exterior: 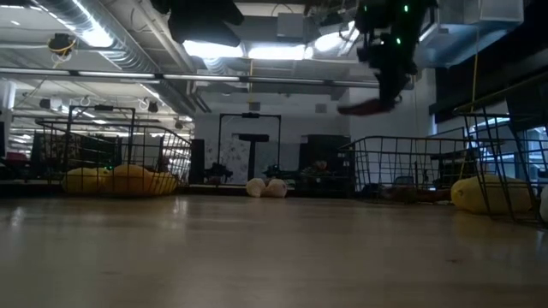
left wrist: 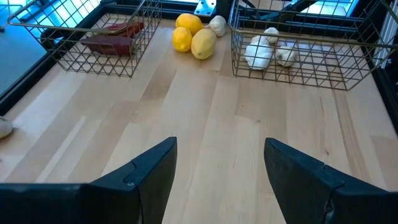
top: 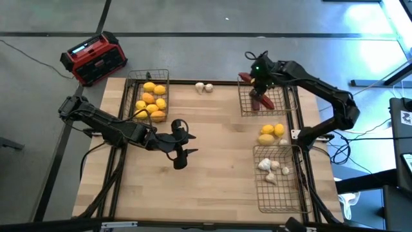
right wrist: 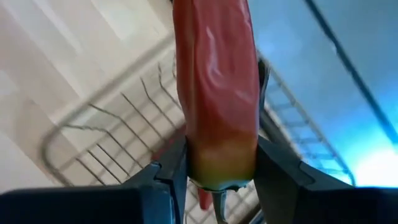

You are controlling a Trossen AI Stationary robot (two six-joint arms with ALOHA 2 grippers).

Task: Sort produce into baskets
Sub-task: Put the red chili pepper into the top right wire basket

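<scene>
Right hand (right wrist: 214,165) clamped on a red pepper (right wrist: 217,93), held by its stubby yellowish end, long body sticking out past the fingers. Pepper looks light, glossy and probably slick, a bit soft; grip near the stem end seems fine, mid-body would be steadier. It hangs in the air over the wire basket (top: 248,106) at the tabletop's far right edge, which already has red pieces (top: 261,100) in it. Right arm reaches in from the right edge, elbow bent, wrist tipped down. Left hand (left wrist: 217,162) open and empty, high over the middle of the tabletop, arm stretched in from the left edge. Lemons (top: 271,133) loose by the right edge, between baskets.
</scene>
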